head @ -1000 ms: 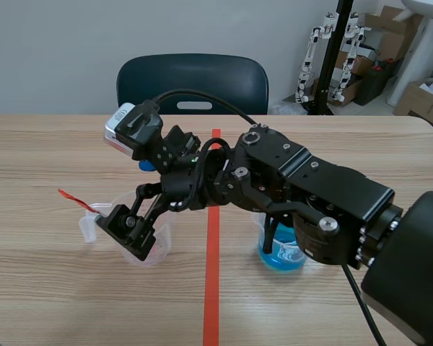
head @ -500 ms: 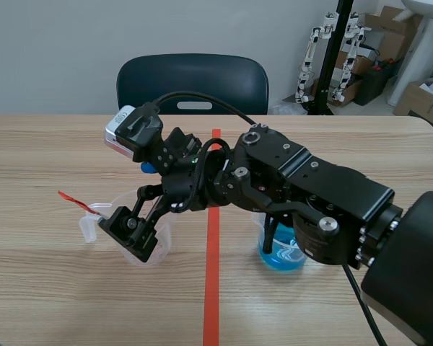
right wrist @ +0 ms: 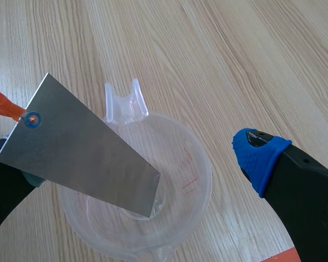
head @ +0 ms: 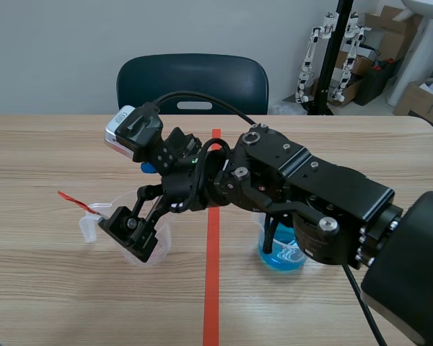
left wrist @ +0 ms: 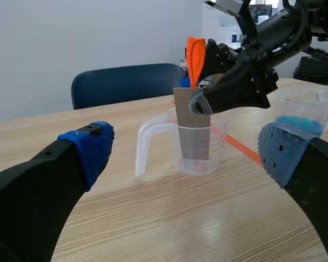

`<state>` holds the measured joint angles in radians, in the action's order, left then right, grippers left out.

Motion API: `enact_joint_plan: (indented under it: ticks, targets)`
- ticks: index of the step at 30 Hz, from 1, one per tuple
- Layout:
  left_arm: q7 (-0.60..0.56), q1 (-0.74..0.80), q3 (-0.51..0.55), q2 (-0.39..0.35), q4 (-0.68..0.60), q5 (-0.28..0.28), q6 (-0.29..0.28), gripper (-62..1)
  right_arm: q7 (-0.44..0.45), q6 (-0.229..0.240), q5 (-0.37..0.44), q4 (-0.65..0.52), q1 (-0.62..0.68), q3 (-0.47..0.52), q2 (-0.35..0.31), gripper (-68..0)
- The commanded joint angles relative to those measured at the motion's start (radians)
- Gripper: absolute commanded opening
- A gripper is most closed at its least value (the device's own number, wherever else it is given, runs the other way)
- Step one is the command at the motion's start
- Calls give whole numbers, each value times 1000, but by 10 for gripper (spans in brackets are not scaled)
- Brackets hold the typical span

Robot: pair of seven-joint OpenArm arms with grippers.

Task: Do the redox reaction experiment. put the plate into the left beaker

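Wood table (head: 58, 144) fills most of the scene view, w/ a dark blue chair (head: 191, 79) behind it at the top middle & some boxes (head: 421, 97) in the upper right corner. An orange-red tape line (head: 213, 274) runs down the middle. My R arm comes in from the right side and goes past that line, so my right gripper (head: 130, 231) sits at the lower left of the middle, right over the left beaker (right wrist: 194, 183). That beaker is see-through, w/ a handle and red marks on its wall. The plate (right wrist: 82, 153) is a shiny grey metal strip. It stands tilted inside the left beaker, its low end down near the bottom and its top end sticking up over the rim. An orange ribbon (left wrist: 195, 54) is tied to a small hole at the plate's top. My R fingers are wide apart: the plate's top end is right up against one finger, the other finger's blue pad (right wrist: 259, 155) is well away from it, so no squeeze on the plate. Another beaker (head: 281, 252) w/ blue water stands just right of the tape line, partly under my R arm. My left gripper (left wrist: 188, 153) is spread wide too, holding nothing, and the left beaker & plate are ahead of it, btw its two blue pads (left wrist: 93, 150).
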<state>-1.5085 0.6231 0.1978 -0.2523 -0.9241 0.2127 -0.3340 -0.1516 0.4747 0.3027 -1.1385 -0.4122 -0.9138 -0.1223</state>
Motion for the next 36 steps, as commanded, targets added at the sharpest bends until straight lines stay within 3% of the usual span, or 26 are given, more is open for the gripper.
enact_joint_plan:
  ticks: [1, 36]
  targets:
    - [-45, 8, 5, -1, -15, -6, 3, -54, 16, -4, 11, -7, -17, 3, 6, 4]
    - [-45, 8, 5, -1, -15, -6, 3, -54, 20, -4, -11, -7, -17, 3, 6, 4]
